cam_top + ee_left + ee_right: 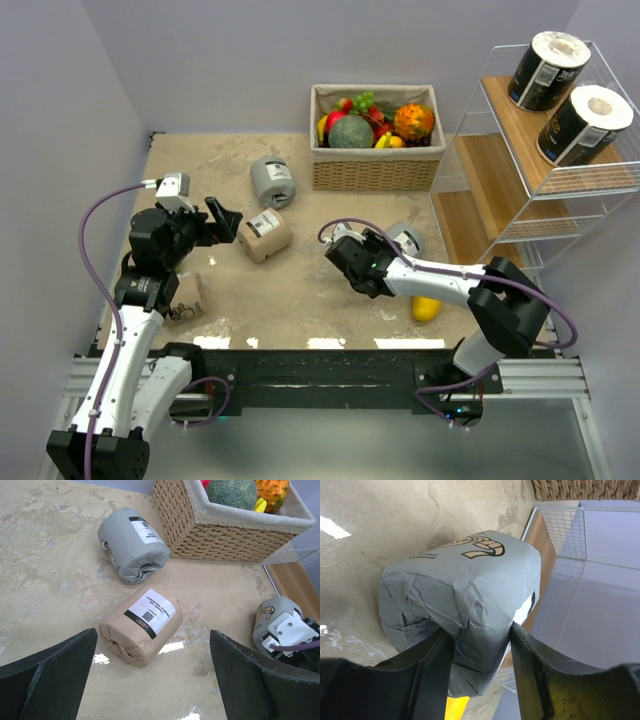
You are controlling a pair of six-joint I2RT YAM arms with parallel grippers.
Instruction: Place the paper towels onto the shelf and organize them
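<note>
Just beyond the two black fingers (437, 662) of the right hand (479, 640), a grey roll (465, 600) of paper towel is seen lying on its side on the worktop (380, 540). Its crumpled end is turned toward the palm, and both fingers are still partly open, so the hand is not yet closed on it. The right forearm is stretched low across the worktop, with the wrist bent so that the hand is pointed at the shelf (520, 180), whose lowest board lies just beyond the fingertips. Two black rolls (548, 68) are stood on the shelf's top board, well above the hand. A yellow mango (426, 308) is lying beneath the forearm.

The left arm is folded at the elbow and the left hand (152, 680) is tilted down toward the worktop, its fingers spread fully apart with nothing between them. A tan roll (142, 622) is lying just ahead of the fingertips, a second grey roll (132, 545) farther ahead, and a wicker basket (220, 535) of fruit beyond, to the right. Another tan roll (188, 297) is lying beside the left arm, behind its hand.
</note>
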